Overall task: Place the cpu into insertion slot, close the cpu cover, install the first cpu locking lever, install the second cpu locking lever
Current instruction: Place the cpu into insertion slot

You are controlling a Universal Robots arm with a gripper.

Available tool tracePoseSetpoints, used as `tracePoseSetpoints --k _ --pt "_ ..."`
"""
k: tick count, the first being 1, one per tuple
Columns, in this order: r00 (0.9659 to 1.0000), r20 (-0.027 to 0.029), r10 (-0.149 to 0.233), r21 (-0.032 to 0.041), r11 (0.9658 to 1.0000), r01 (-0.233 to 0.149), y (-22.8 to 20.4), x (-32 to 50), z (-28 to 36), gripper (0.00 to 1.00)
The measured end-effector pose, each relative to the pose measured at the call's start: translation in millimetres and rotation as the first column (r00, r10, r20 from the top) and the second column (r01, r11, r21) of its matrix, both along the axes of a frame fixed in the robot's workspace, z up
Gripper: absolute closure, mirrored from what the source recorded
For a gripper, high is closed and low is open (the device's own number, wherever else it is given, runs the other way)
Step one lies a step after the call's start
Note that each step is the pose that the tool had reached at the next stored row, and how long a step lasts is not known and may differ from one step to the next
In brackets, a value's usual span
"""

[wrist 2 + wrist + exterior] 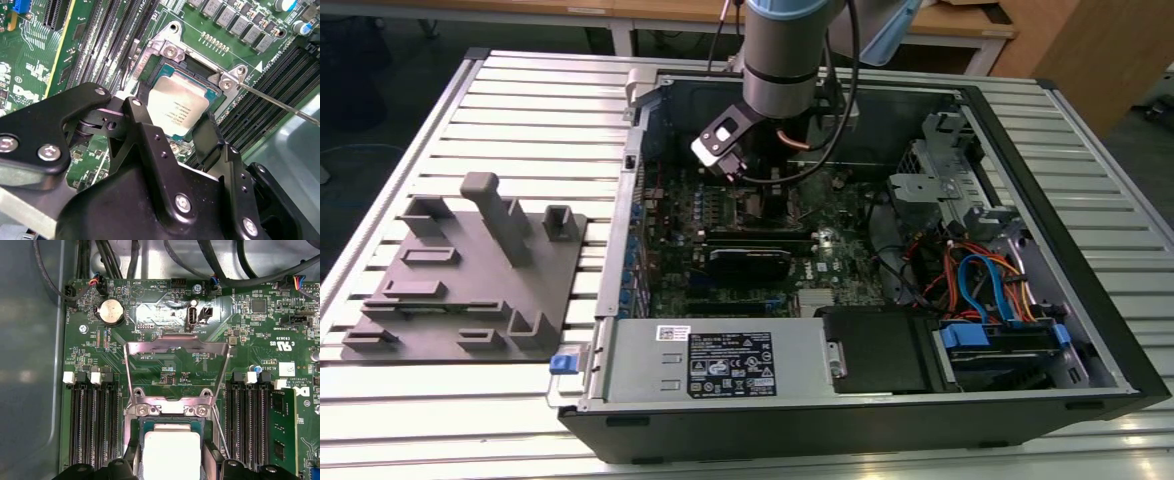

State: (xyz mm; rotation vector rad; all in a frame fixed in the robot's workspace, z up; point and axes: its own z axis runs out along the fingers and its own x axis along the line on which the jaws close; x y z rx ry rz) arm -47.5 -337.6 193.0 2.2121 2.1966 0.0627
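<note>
The open computer case (pixel 854 425) lay on its side with the arm (pixel 781 50) reaching down over the motherboard (pixel 165 315). In the second wrist view the gripper (pixel 171 120) was part open around the cpu (pixel 182 100), one black finger beside each of two opposite edges. The chip sat flat within the insertion slot (pixel 150 82), its silver top facing up. The cpu cover (pixel 177 343) stood folded back from the socket, and a thin locking lever (pixel 280 102) angled away beside it, both apart from the chip. Seating looked nearly done. Doing it well probably meant keeping the chip level and square to the socket frame, pressing no harder than needed, and avoiding any sideways drag.
</note>
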Motion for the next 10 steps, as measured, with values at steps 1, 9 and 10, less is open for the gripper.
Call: tracePoseSetpoints --k 1,9,10 --pt "1.0 0.0 0.0 0.0 1.0 0.0 0.0 0.0 0.8 0.39" --pt "1.0 0.0 0.0 0.0001 1.0 0.0 0.0 0.0 6.4 0.39" --pt "1.0 0.0 0.0 0.0001 1.0 0.0 0.0 0.0 7.2 0.39"
